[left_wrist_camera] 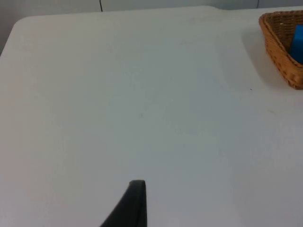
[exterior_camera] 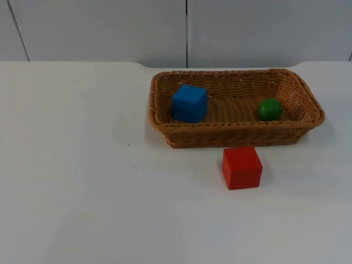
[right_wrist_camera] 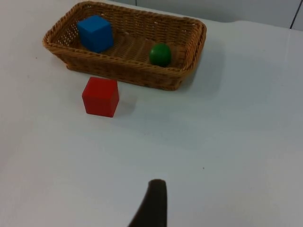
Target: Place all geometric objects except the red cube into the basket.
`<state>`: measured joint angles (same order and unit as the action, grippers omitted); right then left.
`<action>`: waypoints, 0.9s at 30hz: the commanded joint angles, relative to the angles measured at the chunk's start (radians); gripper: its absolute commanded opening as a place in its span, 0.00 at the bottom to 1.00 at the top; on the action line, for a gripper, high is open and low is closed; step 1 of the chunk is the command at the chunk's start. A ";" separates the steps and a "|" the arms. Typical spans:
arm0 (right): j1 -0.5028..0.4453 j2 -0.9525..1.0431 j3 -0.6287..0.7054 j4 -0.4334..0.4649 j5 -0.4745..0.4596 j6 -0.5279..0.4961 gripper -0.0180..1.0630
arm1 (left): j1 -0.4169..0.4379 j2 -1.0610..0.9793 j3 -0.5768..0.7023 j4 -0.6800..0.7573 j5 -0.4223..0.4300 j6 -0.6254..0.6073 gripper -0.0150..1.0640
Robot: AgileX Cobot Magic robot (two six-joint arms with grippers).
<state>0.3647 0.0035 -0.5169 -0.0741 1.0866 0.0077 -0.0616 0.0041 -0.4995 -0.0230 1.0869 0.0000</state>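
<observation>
Hanging over the bare white table (exterior_camera: 82,192), the left gripper (left_wrist_camera: 132,208) and right gripper (right_wrist_camera: 152,205) each show one black fingertip; I cannot tell how their fingers stand. Farther off, the blue cube (exterior_camera: 190,103) and green ball (exterior_camera: 270,109) sit inside the basket (exterior_camera: 231,135). The red cube (exterior_camera: 242,167) sits on the table just beside it.

The basket (exterior_camera: 165,104) looks like woven wicker, tan-brown, with a ribbed, rough weave on its walls and floor and a twisted braid along the rim. The blue cube (exterior_camera: 190,103) has flat, smooth, matt faces; whether it is painted wood or plastic cannot be told. The red cube (exterior_camera: 242,167) has the same smooth, matt finish and crisp edges. The green ball (exterior_camera: 269,109) is smooth with a faint sheen. The table (exterior_camera: 82,181) is a white, smooth, matt top with a few small dark specks. The wall (exterior_camera: 99,27) is made of grey, plain, matt panels.
</observation>
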 commanded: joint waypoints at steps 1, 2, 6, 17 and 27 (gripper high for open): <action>-0.001 -0.003 0.002 -0.004 -0.009 -0.001 0.73 | 0.004 -0.004 0.006 0.002 -0.012 -0.006 0.99; -0.001 -0.003 0.002 -0.006 -0.009 0.004 0.73 | 0.004 -0.004 0.006 0.002 -0.012 -0.006 0.99; -0.001 -0.003 0.002 -0.008 -0.009 0.005 0.76 | 0.004 -0.004 0.006 0.002 -0.012 -0.006 0.99; -0.001 -0.003 0.002 -0.002 -0.009 0.003 0.99 | 0.004 -0.004 0.006 0.002 -0.012 -0.006 0.99; -0.051 -0.003 0.002 -0.002 -0.009 0.003 0.99 | 0.004 -0.004 0.006 -0.001 -0.014 -0.009 0.99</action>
<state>0.3526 0.0035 -0.5169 -0.0777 1.0866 0.0077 -0.0616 0.0041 -0.4995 -0.0230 1.0869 0.0000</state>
